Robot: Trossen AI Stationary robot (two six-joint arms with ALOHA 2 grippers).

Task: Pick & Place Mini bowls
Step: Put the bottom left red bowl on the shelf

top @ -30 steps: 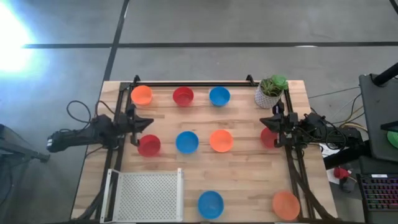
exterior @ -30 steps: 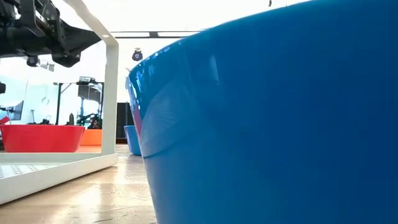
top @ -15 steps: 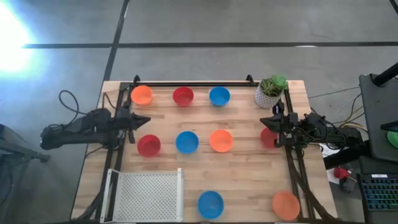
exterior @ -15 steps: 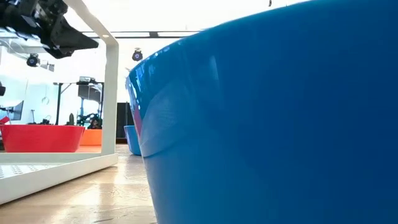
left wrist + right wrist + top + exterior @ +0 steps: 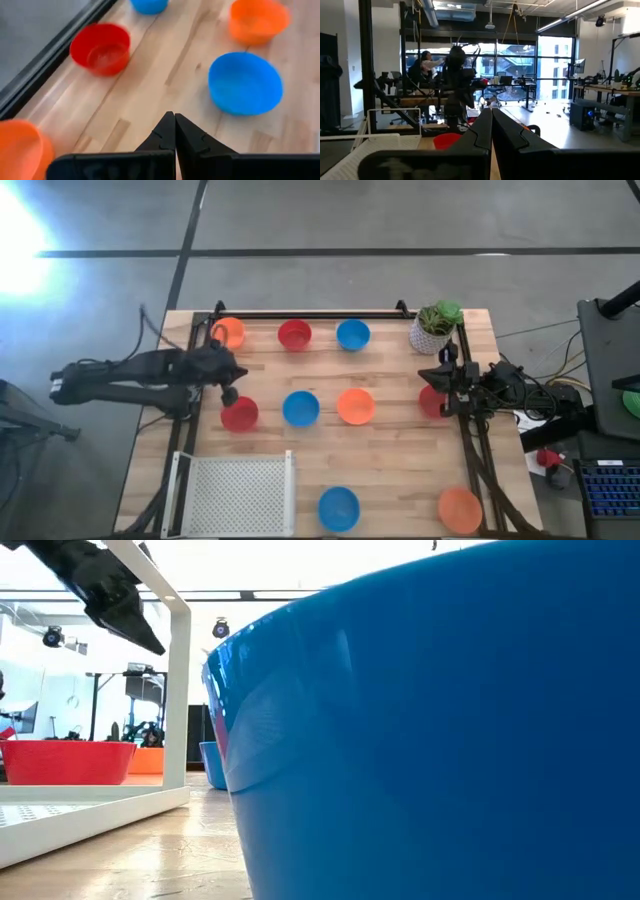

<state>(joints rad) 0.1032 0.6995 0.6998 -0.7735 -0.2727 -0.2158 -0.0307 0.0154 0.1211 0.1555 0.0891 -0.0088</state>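
Note:
Several mini bowls stand on their bases on the wooden table. The far row holds orange (image 5: 228,332), red (image 5: 294,334) and blue (image 5: 352,334). The middle row holds red (image 5: 239,414), blue (image 5: 300,408), orange (image 5: 355,406) and a red bowl (image 5: 430,402) beside my right gripper. Blue (image 5: 338,508) and orange (image 5: 459,510) bowls stand near the near edge. My left gripper (image 5: 236,372) hangs shut in the air between the far orange bowl and the middle red one, fingers (image 5: 174,125) slanting down. My right gripper (image 5: 424,376) is shut at the right rail.
A white perforated rack (image 5: 235,494) lies at the near left. A white pot with a green plant (image 5: 433,328) stands at the far right corner. Black rails (image 5: 300,314) frame the far and side edges. The near blue bowl (image 5: 450,740) fills the low view.
My left gripper has sunk a little and tipped its fingers downward while its arm drew back toward the table's left edge. It has stayed shut over the spot between the far orange bowl and the middle red bowl. No bowl has moved.

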